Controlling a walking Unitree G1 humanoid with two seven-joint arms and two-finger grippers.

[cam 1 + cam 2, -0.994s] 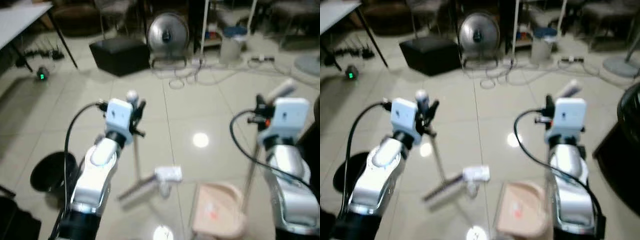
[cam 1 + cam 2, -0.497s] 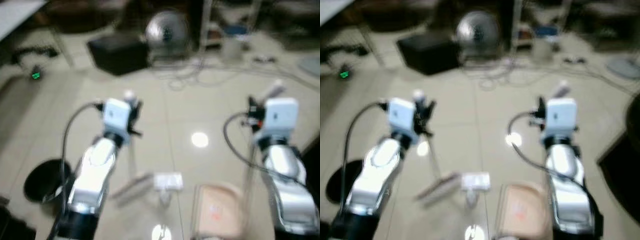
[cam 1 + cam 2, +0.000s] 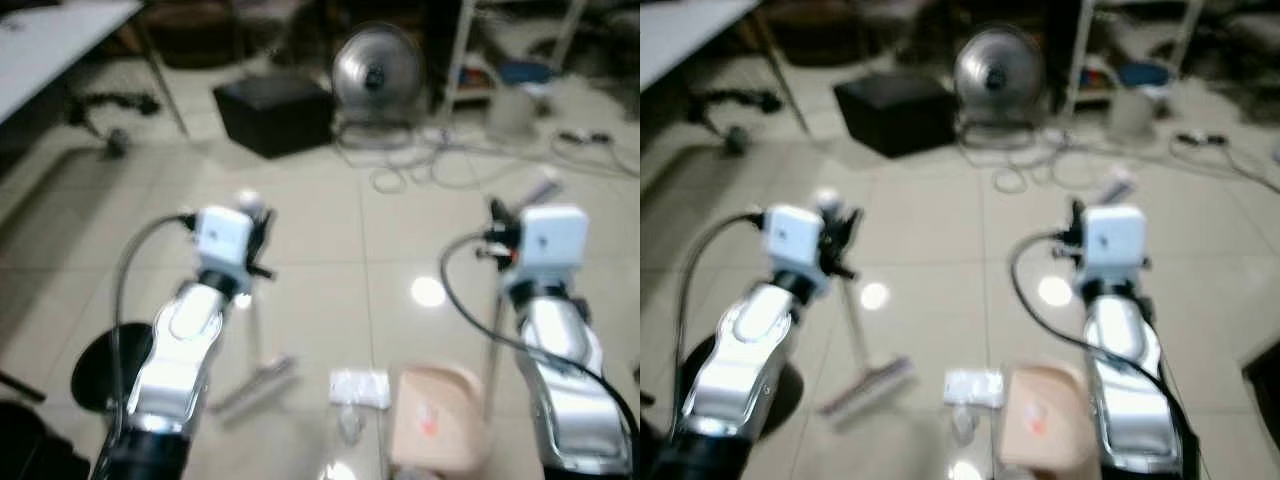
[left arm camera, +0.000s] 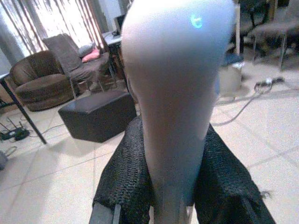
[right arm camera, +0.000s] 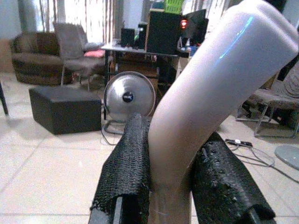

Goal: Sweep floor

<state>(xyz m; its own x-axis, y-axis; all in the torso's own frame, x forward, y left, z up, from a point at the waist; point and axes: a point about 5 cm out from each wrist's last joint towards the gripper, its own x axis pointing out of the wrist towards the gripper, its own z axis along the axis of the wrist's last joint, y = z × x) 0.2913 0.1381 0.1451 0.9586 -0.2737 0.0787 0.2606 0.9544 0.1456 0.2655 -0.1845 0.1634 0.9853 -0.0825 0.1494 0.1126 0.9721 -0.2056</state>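
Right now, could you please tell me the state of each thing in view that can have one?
Left gripper: shut on the broom handle.
Right gripper: shut on the dustpan handle.
Broom head: on the floor.
Dustpan: resting on the floor.
White scrap: on the floor beside the dustpan.
Black bin: upright, open.

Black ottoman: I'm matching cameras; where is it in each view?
Left eye view: black ottoman, upper middle, left of the silver fan.
Right eye view: same spot.
Left wrist view: behind the broom handle.
Right wrist view: past the dustpan handle, beside the fan.
Shared landmark: the fan.
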